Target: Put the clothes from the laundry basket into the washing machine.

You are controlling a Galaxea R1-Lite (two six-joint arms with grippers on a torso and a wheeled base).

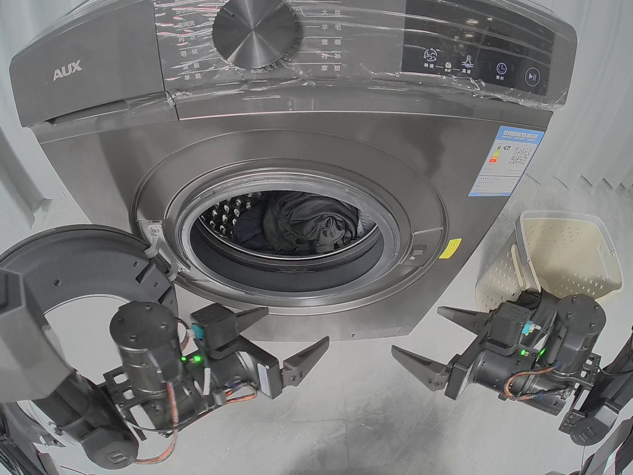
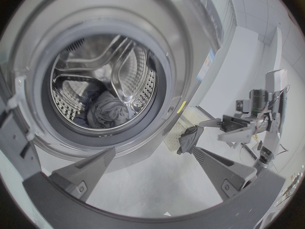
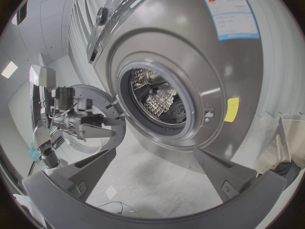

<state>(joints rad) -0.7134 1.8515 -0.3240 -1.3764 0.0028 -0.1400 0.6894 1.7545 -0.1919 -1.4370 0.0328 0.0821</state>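
We log: washing machine (image 1: pixel 105 166) silver-grey | clothes (image 1: pixel 297 222) dark grey | laundry basket (image 1: pixel 573 258) cream, dotted with holes | sticker (image 1: pixel 450 248) yellow | label (image 1: pixel 506 161) blue and white | floor (image 1: pixel 356 404) pale grey, faintly marbled

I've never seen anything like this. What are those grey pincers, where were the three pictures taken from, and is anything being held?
A two-armed robot faces a washing machine. One picture looks down from a camera on its head; the other two come from cameras on its wrists, each showing that arm's own grey fingers up close. The pincers are its hands: the left hand and the right hand are both open and hold nothing. The machine's round door stands open on the robot's left, and dark clothes lie in the drum. On the floor to the right stands a cream laundry basket, with a dark cloth at its edge.
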